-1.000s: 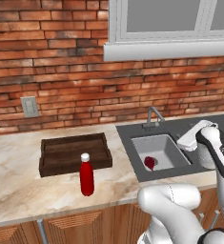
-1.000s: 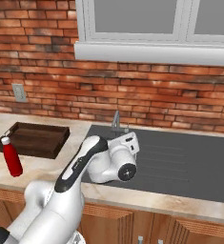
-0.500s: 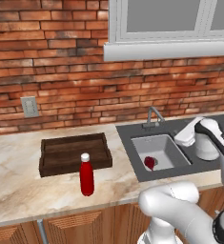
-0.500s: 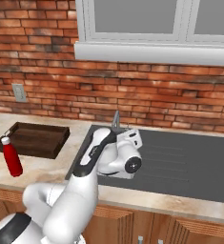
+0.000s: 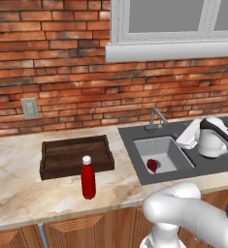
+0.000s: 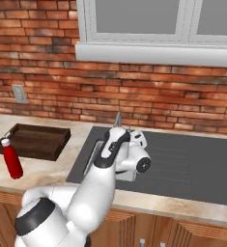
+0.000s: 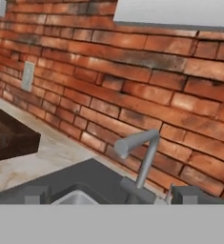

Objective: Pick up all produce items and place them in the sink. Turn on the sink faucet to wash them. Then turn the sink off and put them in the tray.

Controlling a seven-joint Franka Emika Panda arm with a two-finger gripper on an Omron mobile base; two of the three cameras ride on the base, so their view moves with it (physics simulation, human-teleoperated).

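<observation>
Wall outlet (image 5: 30, 108): on the brick wall, far left. Tray (image 5: 74, 156): dark wood, on the marble counter (image 5: 18, 193). Red bottle (image 5: 88, 178): upright, just in front of the tray. Sink (image 5: 170, 150): light-grey basin right of the tray; dark-red produce item (image 5: 153, 165) lies inside, near the front. Faucet (image 7: 140, 157): behind the basin, spout angled. Gripper (image 7: 111, 195): jaws wide apart, holding nothing, above the sink, facing the faucet.

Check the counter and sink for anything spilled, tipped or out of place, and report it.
Nothing stands out. The tall red bottle with white cap stands upright on the marble counter, in front of the dark brown wooden tray. The small dark-red rounded fruit lies in the light-grey sink basin. No spill shows.
</observation>
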